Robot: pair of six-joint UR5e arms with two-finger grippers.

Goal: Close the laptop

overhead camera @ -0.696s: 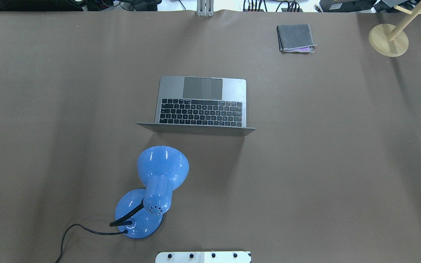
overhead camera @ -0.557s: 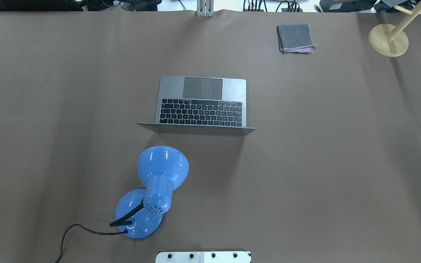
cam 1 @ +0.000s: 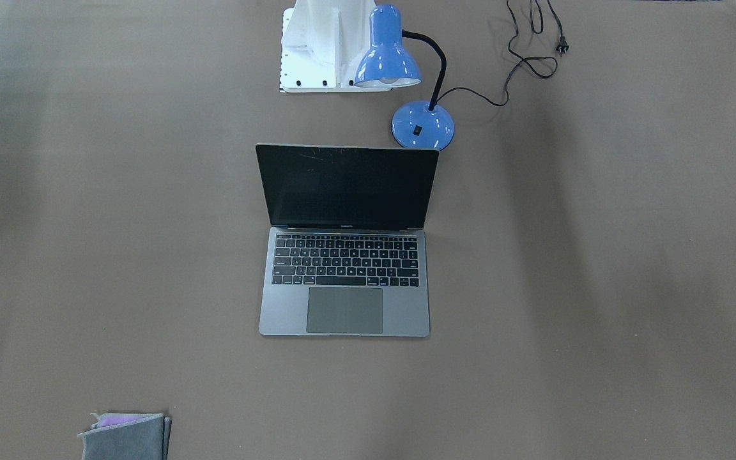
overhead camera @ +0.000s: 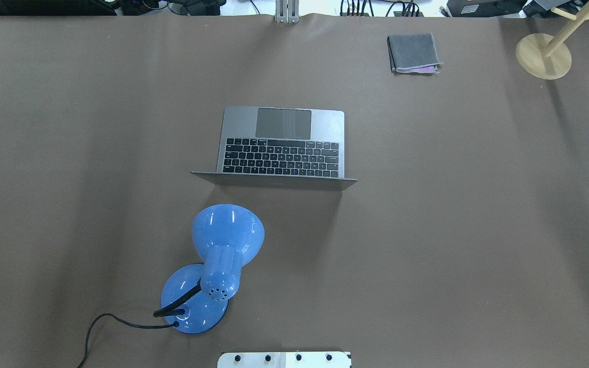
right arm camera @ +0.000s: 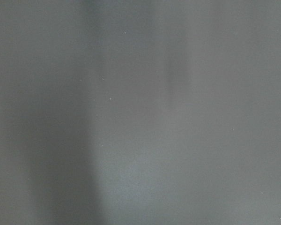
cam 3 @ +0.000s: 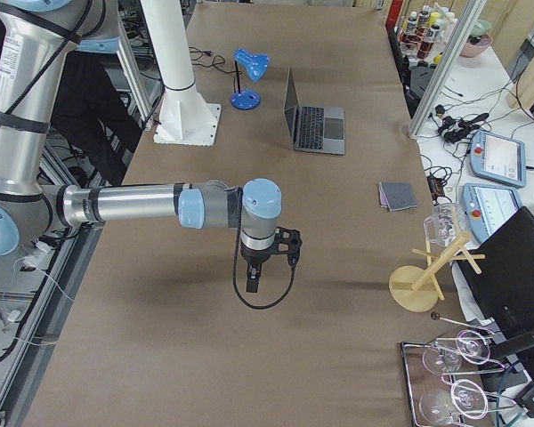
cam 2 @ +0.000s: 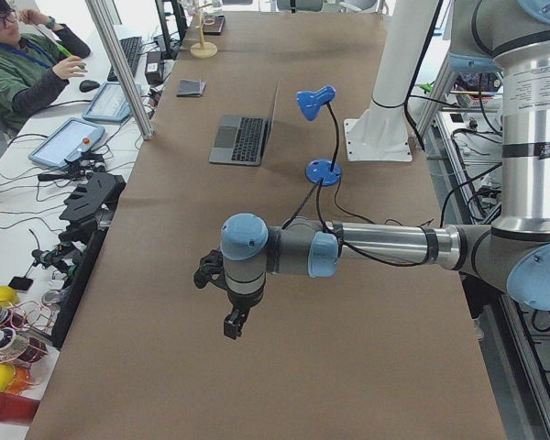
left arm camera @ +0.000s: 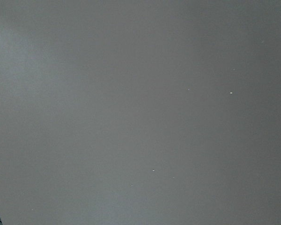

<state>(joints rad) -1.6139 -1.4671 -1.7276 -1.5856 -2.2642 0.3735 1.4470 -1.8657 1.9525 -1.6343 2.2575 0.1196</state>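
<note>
- Down over bare brown tabletop (overhead camera: 478,230), the left end effector (cam 2: 233,325) hangs pointing downward at the end of its arm, which stretches out level from the robot's side. It shows only in the side view, so I cannot tell whether its fingers are apart or together.
- The right end effector (cam 3: 253,285) hangs the same way at the other end of the tabletop, pointing down. Again, only a side view catches it, and I cannot tell its state.
- Both wrist cameras show nothing but plain brown surface.
- Both end effectors are well apart from the laptop (overhead camera: 281,148), which sits near the middle of the tabletop.
- The laptop is open. Its lid stands close to upright on the robot's side, and the dark screen, keyboard and trackpad face away from the robot.
- A blue desk lamp (overhead camera: 218,260) stands between the laptop and the robot's base, toward the robot's left, with its shade near the lid. Its black cord (overhead camera: 100,327) trails off behind it.
- A grey folded cloth lies at the far edge, toward the robot's right.
- A wooden stand (overhead camera: 543,55) sits further right.
</note>
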